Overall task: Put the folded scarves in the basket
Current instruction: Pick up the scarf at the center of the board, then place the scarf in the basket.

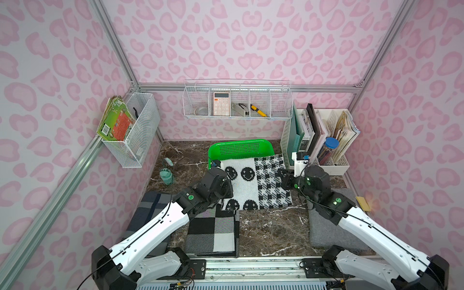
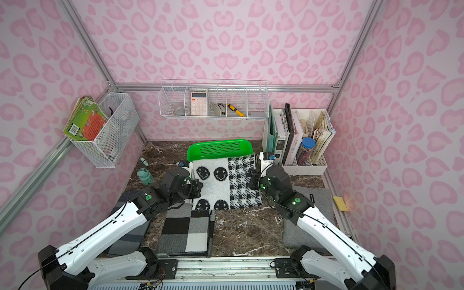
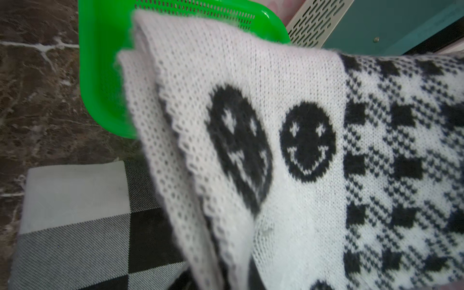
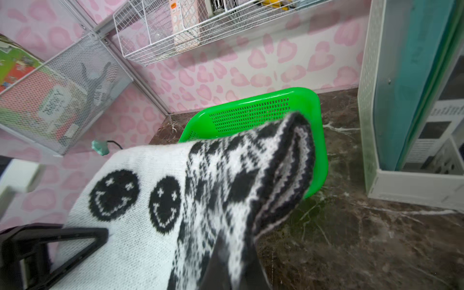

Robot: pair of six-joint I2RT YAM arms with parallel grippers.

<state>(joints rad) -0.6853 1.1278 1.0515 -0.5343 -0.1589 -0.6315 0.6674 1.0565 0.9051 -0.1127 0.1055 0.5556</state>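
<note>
Pinching opposite edges, left tool [image 1: 229, 187] and right tool [image 1: 283, 179] hold the folded scarf [image 1: 253, 185] over the near rim of the basket [image 1: 241, 148], above the marble surface [image 1: 271, 226].

basket [image 1: 241, 143] far half open | file organizer [image 1: 286, 140] crowds right

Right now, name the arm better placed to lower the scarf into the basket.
Neither clearly. Left gripper and right gripper both clamp the scarf, and both held edges are at about the basket's near rim.
</note>
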